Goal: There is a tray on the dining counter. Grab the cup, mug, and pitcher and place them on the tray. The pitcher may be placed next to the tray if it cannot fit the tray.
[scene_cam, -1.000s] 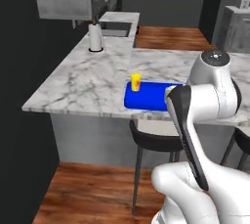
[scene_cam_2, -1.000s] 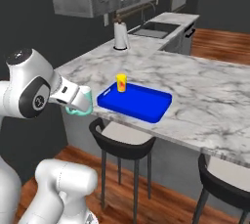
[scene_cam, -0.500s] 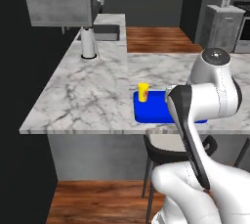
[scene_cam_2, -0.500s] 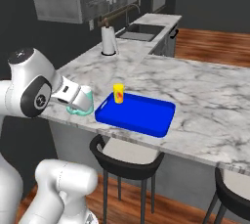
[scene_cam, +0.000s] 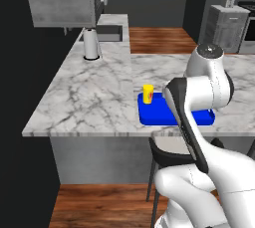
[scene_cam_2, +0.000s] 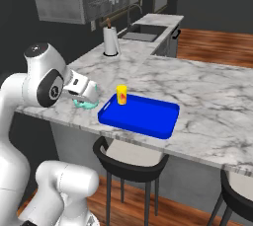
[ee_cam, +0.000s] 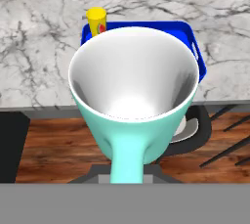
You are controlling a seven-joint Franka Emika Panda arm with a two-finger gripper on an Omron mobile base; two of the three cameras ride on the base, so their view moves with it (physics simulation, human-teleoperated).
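Observation:
My gripper (scene_cam_2: 87, 97) is shut on the teal mug (scene_cam_2: 83, 104), holding it by the handle with the white inside (ee_cam: 134, 86) facing the hand camera. The mug hangs at the front edge of the white marble dining counter (scene_cam_2: 207, 87), just left of the blue tray (scene_cam_2: 141, 117). The yellow cup (scene_cam_2: 121, 94) stands upright in the tray's far-left corner. From the left base, the cup (scene_cam: 148, 94) and tray (scene_cam: 154, 115) show beside my arm. Past the mug's rim lie the cup (ee_cam: 96, 20) and tray (ee_cam: 194, 47). The pitcher is out of view.
A paper towel roll (scene_cam_2: 110, 41) stands at the counter's far end near a sink (scene_cam_2: 136, 35). A dark stool (scene_cam_2: 129, 157) sits under the counter below the tray, and another stool (scene_cam_2: 237, 200) is at the right. Wood floor lies below.
The base has driven, so the whole scene has shifted and the counter and tray now lie closer to the hand. The mug stays in the shut gripper.

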